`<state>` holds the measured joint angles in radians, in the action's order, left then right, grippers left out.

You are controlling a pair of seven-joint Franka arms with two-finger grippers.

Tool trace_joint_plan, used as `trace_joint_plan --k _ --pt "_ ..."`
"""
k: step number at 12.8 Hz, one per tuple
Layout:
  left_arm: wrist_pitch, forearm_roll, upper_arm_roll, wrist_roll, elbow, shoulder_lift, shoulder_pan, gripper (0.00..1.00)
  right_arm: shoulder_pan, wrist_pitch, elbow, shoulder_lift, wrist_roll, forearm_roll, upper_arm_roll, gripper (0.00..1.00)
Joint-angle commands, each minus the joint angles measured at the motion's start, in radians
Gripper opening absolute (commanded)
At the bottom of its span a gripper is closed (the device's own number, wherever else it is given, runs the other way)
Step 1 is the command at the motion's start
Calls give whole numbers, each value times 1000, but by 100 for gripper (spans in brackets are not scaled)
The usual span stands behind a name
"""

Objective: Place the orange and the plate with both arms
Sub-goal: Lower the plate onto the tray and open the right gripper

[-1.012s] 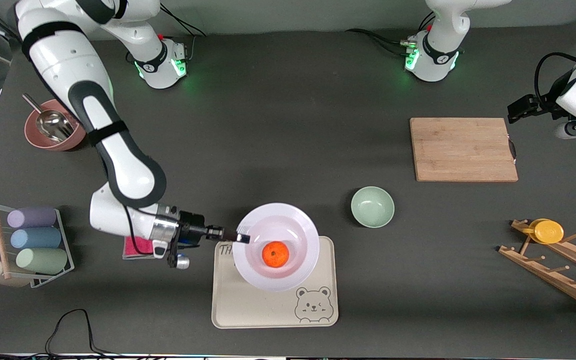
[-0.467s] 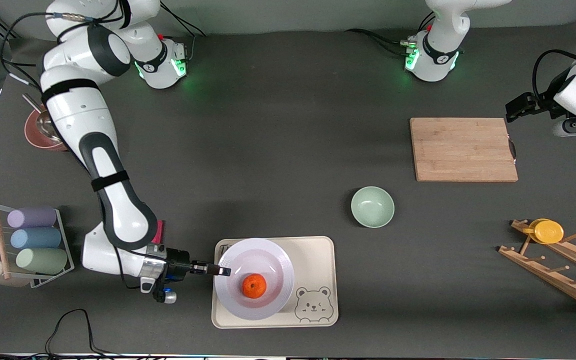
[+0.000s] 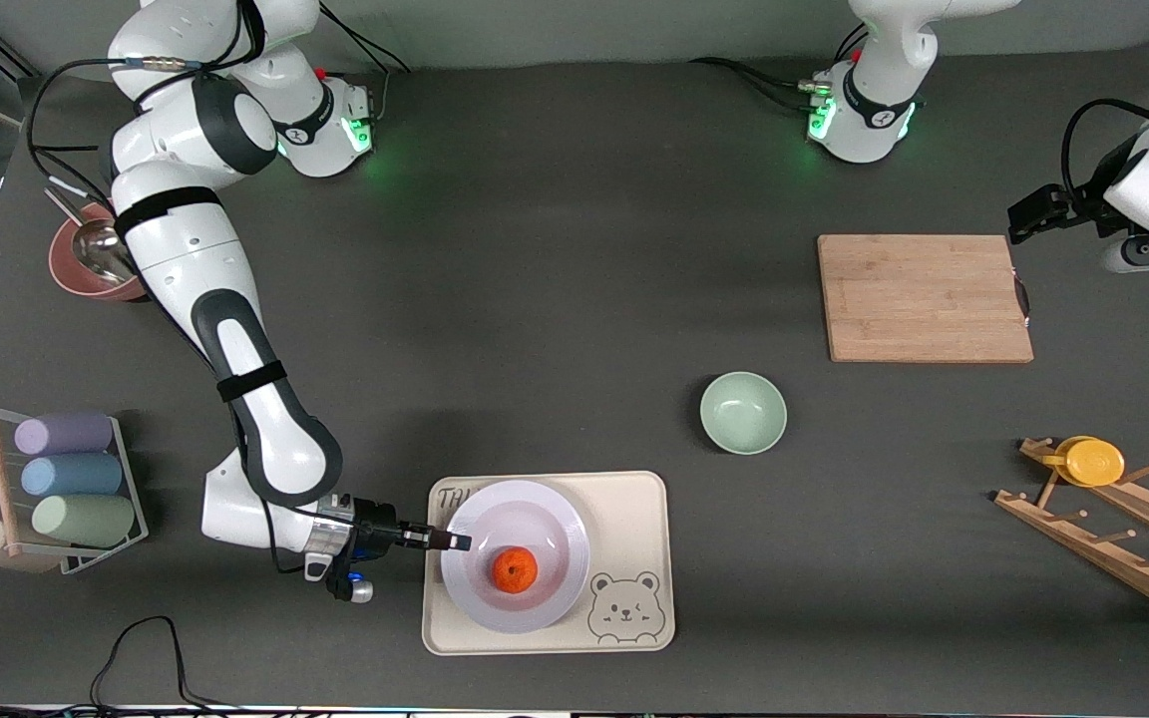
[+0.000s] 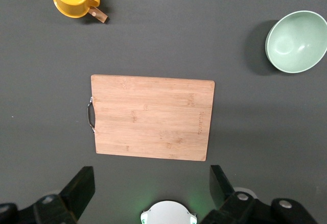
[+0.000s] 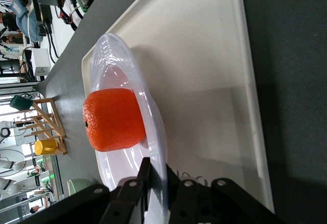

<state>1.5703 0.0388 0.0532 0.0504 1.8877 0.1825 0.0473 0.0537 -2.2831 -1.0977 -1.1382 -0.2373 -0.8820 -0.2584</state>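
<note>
The white plate [image 3: 547,521] is down on the cream bear-printed tray [image 3: 634,504], at the end of the tray toward the right arm. The orange [image 3: 514,567] sits in the plate's centre. My right gripper [image 3: 455,541] is shut on the plate's rim, one finger over the rim and one under it. In the right wrist view the plate [image 5: 118,66] carries the orange [image 5: 112,119] over the tray [image 5: 204,55], with the right gripper [image 5: 157,179] clamped on the edge. My left gripper [image 4: 150,183] waits open and empty above the table by the cutting board [image 4: 152,117].
A pale green bowl [image 3: 743,412] stands between the tray and the wooden cutting board [image 3: 924,297]. A wooden rack with a yellow cup [image 3: 1093,461] is at the left arm's end. A wire rack of pastel cups [image 3: 66,479] and a brown bowl with a scoop [image 3: 86,264] are at the right arm's end.
The right arm has brought the plate with the orange down from above the tray onto it, farther from the front camera. The left arm has hardly moved.
</note>
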Motion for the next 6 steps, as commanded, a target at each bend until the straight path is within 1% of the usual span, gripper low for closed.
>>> trace_joint_plan --k 1,2,4,5,6 --pt "8 -8 -3 0 16 18 -4 100 8 -12 47 -22 4 18 -16 59" --pt "8 -7 -3 0 16 17 -4 100 17 -13 48 -18 9 20 -22 99" --pt "13 -7 -3 -1 16 14 -4 100 29 -29 50 -8 15 24 -22 100" --pt "14 -5 -3 -1 16 14 -4 100 29 -29 52 -5 16 53 -21 100" --pt "19 4 -3 -1 16 8 -6 100 28 -29 67 0 30 116 -22 100"
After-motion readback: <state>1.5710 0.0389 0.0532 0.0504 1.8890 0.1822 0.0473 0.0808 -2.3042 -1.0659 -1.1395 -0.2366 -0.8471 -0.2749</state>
